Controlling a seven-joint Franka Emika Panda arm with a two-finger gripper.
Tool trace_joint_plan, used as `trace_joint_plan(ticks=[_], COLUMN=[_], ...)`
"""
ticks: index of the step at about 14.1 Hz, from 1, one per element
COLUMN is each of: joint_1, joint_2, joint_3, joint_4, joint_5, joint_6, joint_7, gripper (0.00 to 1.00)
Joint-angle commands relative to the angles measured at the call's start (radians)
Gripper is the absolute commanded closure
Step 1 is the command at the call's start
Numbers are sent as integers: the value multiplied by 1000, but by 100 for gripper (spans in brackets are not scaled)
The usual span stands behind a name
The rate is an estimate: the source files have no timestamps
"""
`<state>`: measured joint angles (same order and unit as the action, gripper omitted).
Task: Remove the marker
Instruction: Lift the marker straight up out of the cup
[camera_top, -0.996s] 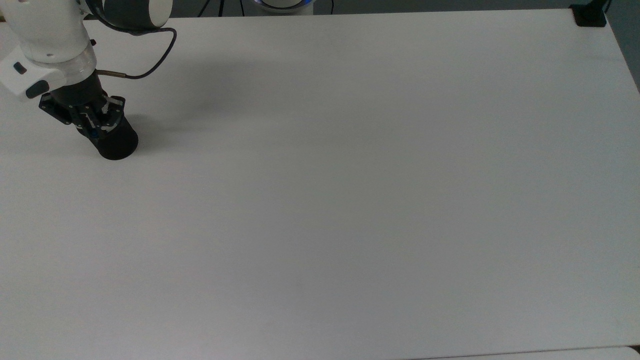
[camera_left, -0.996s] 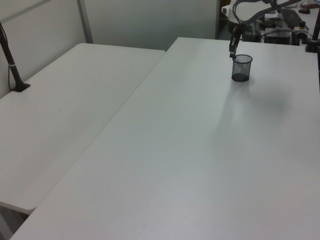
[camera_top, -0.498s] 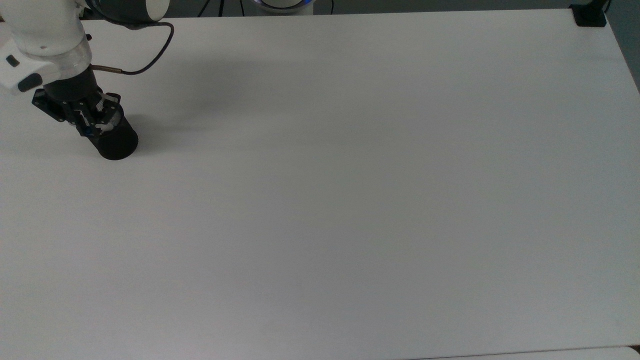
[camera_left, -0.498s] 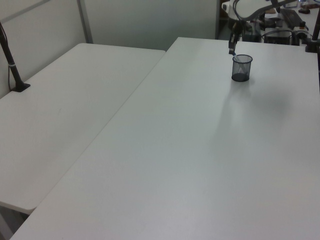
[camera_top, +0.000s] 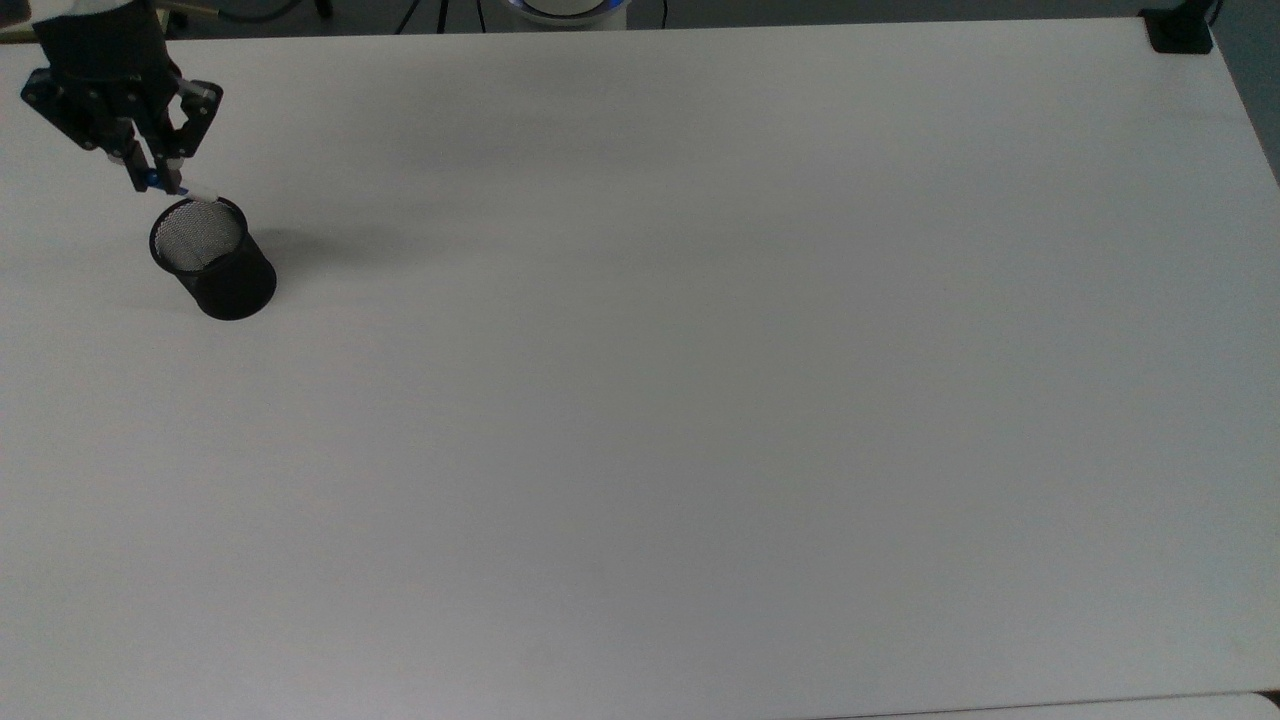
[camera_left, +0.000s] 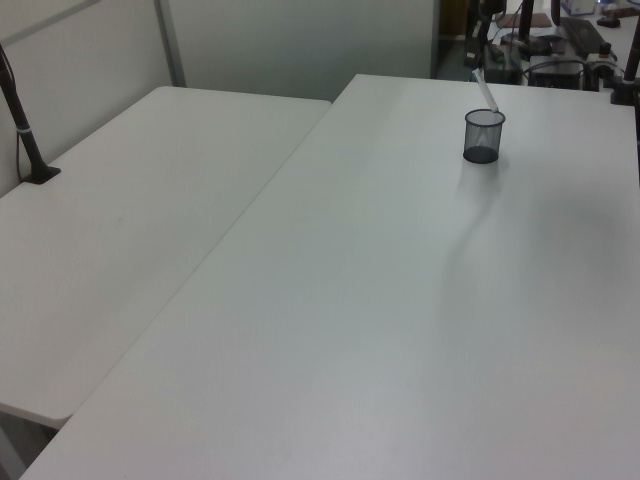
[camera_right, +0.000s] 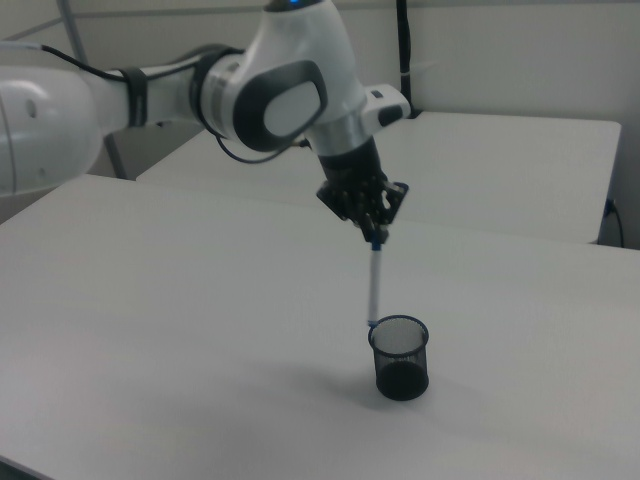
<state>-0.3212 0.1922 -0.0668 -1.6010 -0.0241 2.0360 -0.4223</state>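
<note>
White-barrelled and blue-capped, the marker (camera_right: 374, 287) hangs nearly upright from the gripper (camera_right: 375, 237), whose two fingers are pinched on the blue cap end, while the lower tip sits level with the rim of the black mesh cup (camera_right: 400, 357), at the rim's left side in the right view, so I judge it to be just clearing the mouth rather than resting inside. In the top view the gripper (camera_top: 160, 182) is up near the far-left corner of the white table (camera_top: 700, 400), a little beyond the cup (camera_top: 212, 258) toward that corner, with the pen's pale barrel (camera_top: 200, 192) pointing down at the rim. The left view shows the same thing from far off: the marker (camera_left: 486, 92) slanting up out of the cup (camera_left: 483, 136) near the table's far edge. As for progress, the grasp and most of the lift look done; what remains, by my reading, is to carry the pen fully away from the cup and set it down on the bare table. The cup's mesh bottom shows through in the top view, and nothing else seems to be in it, though its dark interior in the right view is hard to read
</note>
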Motion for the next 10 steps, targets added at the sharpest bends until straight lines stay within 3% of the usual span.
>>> trace_joint_plan(ticks=[1, 6, 10], joint_1=[66, 192, 287], joint_2=[-62, -53, 27], joint_3=[5, 5, 4], joint_4=[-27, -33, -39], joint_5=[53, 81, 78], joint_6=[-118, -304, -307], joint_7=[7, 14, 126], gripper=[88, 88, 88])
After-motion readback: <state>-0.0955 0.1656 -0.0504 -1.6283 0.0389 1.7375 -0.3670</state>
